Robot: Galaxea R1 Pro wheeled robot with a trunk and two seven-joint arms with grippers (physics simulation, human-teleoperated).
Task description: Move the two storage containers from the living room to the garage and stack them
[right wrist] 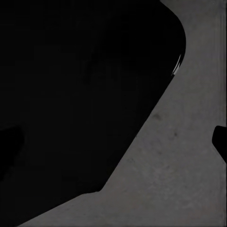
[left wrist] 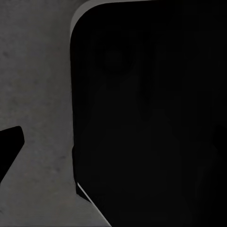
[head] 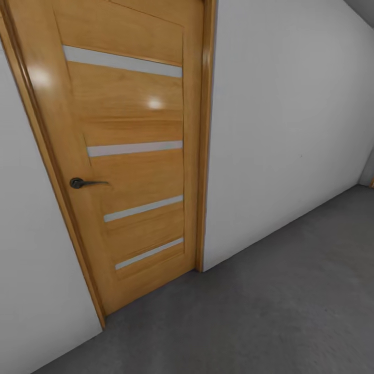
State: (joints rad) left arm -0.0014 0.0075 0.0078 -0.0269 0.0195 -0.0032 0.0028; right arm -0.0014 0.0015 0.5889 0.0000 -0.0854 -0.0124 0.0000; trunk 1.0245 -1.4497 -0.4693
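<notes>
1. Ahead of me stands an orange-brown wooden door (head: 124,156) with pale glass strips and a dark lever handle (head: 85,183), set in a plain white wall (head: 280,130). It is shut.
2. Under me runs the dark grey speckled concrete floor (head: 270,311), so I judge that I am in the garage, or right at its door.
3. Neither red-orange storage bin is before my head camera, and I cannot say where they are now.
4. My left wrist camera looks down at the same grey concrete (left wrist: 38,94); a large black rounded shape (left wrist: 151,118) covers most of that view. I take it for part of my own body or base, but it is too dark to be sure.
5. My right wrist camera gives the like: a black rounded mass (right wrist: 80,94) over grey floor (right wrist: 179,165).
6. From this I judge both arms hang low, claws pointing down close by my own body. Dark slivers at the picture edges may be fingertips; whether either claw is released, clenched or holding anything I cannot tell.
7. The step in hand looks like travel, not handling.
8. Next I need to turn my base and head until a bin or a setting-down spot comes in sight.
</notes>
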